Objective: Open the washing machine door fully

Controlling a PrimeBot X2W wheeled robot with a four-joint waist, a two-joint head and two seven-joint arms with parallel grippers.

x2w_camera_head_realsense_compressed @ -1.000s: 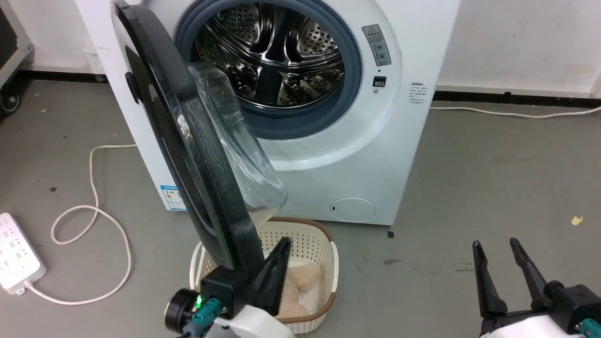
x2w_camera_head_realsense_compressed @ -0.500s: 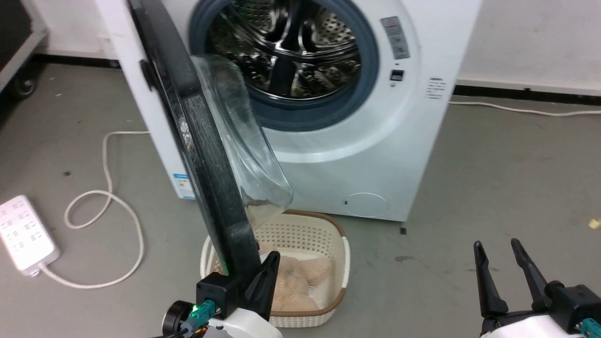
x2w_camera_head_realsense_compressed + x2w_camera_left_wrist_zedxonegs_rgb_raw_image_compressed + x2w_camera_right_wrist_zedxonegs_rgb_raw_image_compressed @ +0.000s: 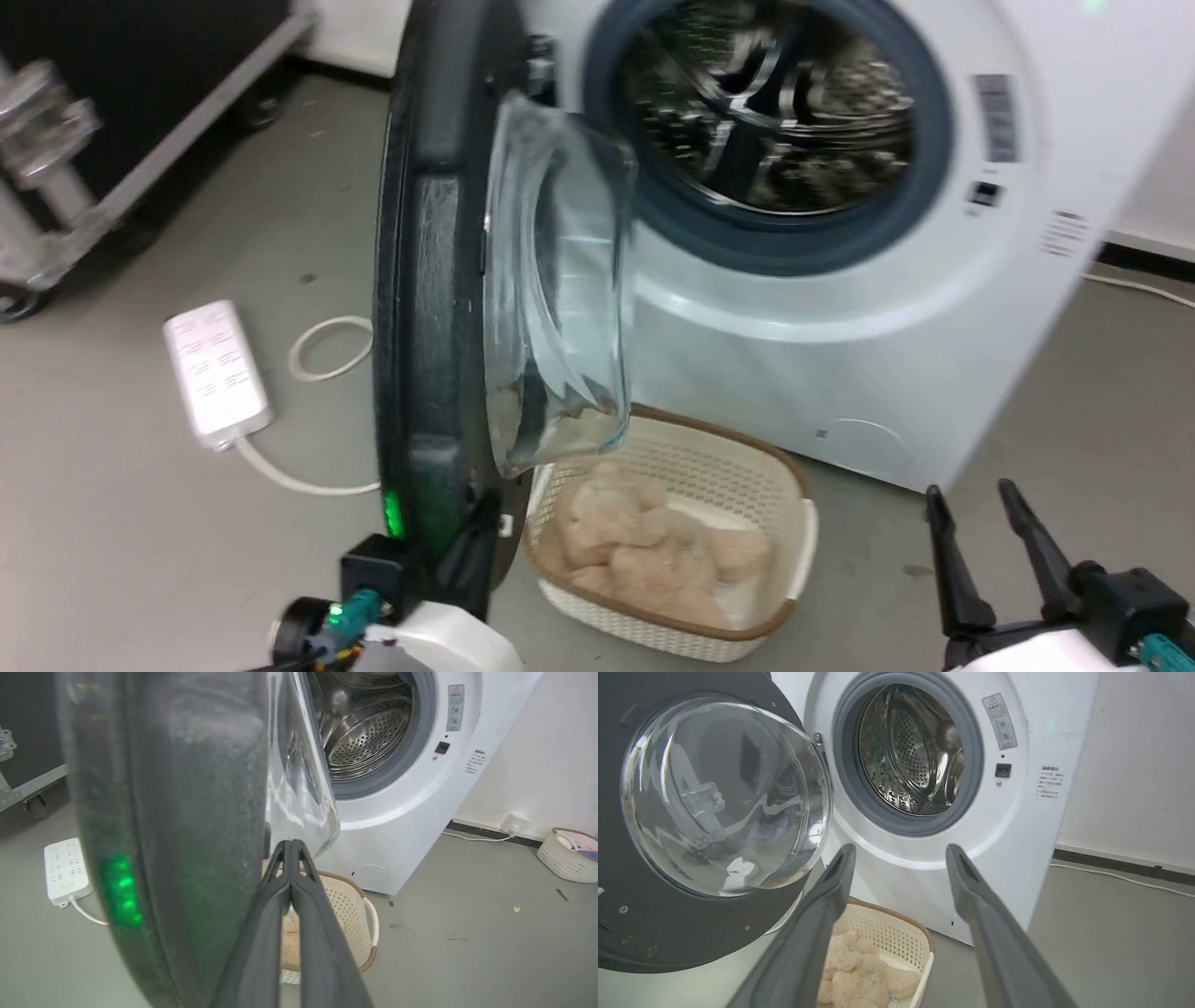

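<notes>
Left wrist view: jaws closed beside door (image 3: pixel 187 788).

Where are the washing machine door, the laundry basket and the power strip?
washing machine door (image 3: pixel 429 280): head view, black inner rim.
laundry basket (image 3: pixel 719 457): head view, perforated back wall.
power strip (image 3: pixel 217 373): head view, white top face.

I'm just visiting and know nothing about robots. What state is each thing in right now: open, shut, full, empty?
washing machine door: open, swung well out, edge-on in the head view.
drum: uncovered, nothing seen inside.
left gripper: shut, empty, by the door's lower rim.
right gripper: open, empty, apart from the door.
basket: holding a fluffy beige toy.
power strip: cable attached.
</notes>
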